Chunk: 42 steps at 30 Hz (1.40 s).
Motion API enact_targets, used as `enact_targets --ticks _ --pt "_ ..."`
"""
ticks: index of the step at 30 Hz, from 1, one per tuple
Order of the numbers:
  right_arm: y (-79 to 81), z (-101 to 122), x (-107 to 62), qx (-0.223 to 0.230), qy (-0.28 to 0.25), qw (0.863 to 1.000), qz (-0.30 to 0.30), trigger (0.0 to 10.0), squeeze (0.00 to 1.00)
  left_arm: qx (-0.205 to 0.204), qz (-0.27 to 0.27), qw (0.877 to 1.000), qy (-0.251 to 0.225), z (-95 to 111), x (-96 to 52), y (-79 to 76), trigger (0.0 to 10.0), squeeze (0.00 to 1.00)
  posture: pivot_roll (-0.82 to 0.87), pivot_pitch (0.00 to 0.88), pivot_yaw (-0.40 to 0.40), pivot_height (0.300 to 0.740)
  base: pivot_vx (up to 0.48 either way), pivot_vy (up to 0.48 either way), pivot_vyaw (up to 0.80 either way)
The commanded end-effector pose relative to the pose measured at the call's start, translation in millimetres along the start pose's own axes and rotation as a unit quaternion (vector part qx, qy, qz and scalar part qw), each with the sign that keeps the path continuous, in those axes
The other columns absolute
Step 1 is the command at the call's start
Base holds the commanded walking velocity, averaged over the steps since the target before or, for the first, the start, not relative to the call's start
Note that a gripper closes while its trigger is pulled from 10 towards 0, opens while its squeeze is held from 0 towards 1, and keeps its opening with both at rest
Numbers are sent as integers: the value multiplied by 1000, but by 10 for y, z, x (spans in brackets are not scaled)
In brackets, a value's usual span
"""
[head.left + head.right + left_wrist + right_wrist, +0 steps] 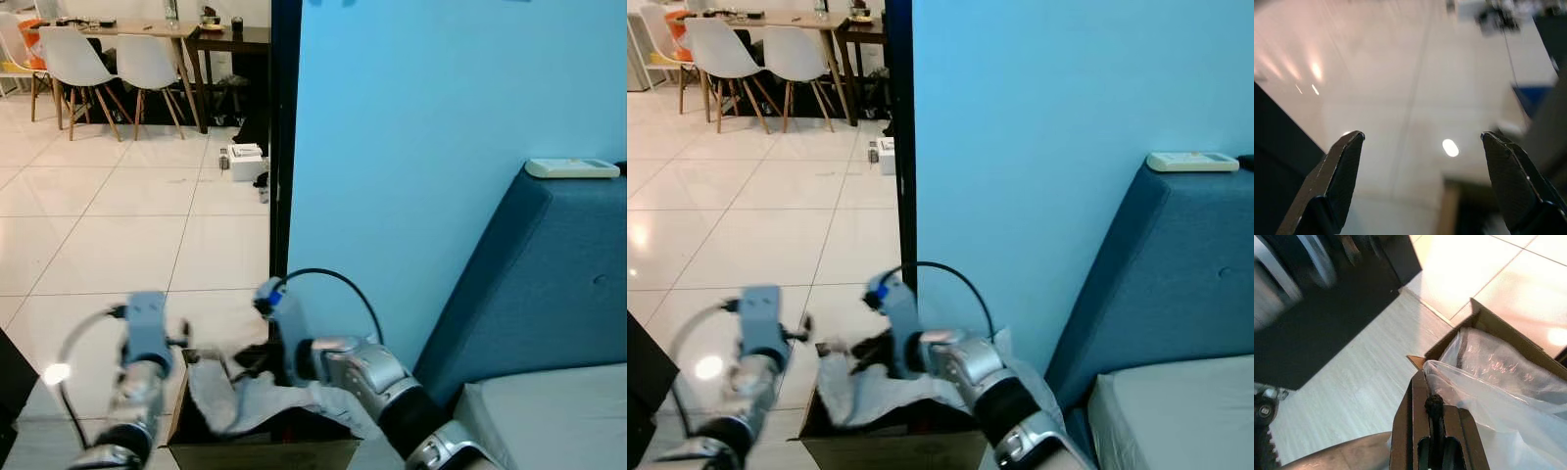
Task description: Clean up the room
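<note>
A brown cardboard box (265,452) stands on the floor right below me, lined with a clear plastic bag (245,401) whose edge spills over its rim. My right gripper (1433,404) is over the box, shut on the bag's edge (1498,396). In the head views it reaches in from the right (257,358). My left gripper (1420,137) hangs open with nothing between its fingers, just left of the box, facing the glossy tiled floor. The left arm (145,338) looks blurred.
A light blue wall (421,147) with a dark edge post (282,137) rises just behind the box. A blue sofa (549,284) with a white remote (573,168) stands on the right. Far back are white chairs (73,59), a table (147,29) and a small white box (245,162).
</note>
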State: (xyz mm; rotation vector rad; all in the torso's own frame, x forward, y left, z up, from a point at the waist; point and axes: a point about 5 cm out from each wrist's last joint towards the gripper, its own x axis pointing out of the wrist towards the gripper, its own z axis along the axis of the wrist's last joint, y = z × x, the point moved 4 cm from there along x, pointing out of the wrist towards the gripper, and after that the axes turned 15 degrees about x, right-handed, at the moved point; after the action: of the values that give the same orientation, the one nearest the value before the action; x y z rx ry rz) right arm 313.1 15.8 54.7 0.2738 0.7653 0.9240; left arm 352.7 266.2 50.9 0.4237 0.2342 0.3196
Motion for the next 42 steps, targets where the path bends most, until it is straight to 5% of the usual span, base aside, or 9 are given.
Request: enact_targets --ticks 1,4,8,15,22,27,32,42 --pt "30 97 19 -12 -15 1000 4 10000 0 15 15 999 -46 248 64 77 10000 0 -44 0 -60 715 0 0 0" --pt "175 173 43 -24 -35 998 48 10000 0 15 39 994 -101 561 121 236 10000 0 -40 0 -62 715 0 0 0" --pt "326 263 64 -27 -60 994 92 10000 0 6 45 991 -129 721 123 256 10000 0 -36 0 -63 715 0 0 0" --pt "722 646 38 6 -139 971 196 10000 0 -56 -48 987 -142 732 8 -218 10000 0 -28 0 -66 715 0 0 0" --pt "755 608 90 11 -130 970 205 10000 0 -63 -51 988 -129 682 -18 -251 10000 0 -19 4 -74 715 0 0 0" --pt "420 251 283 -53 -62 994 73 10000 0 -79 -56 988 -123 653 -19 -239 10000 0 -18 9 -77 715 0 0 0" --pt "176 140 287 -82 -49 995 -4 10000 0 -90 -68 986 -120 645 -31 -283 10000 0 -20 12 -75 715 0 0 0" --pt "-26 90 234 -67 -67 994 -45 10000 0 -136 -166 963 -161 822 -150 -565 10000 0 -28 19 -71 715 0 0 0"
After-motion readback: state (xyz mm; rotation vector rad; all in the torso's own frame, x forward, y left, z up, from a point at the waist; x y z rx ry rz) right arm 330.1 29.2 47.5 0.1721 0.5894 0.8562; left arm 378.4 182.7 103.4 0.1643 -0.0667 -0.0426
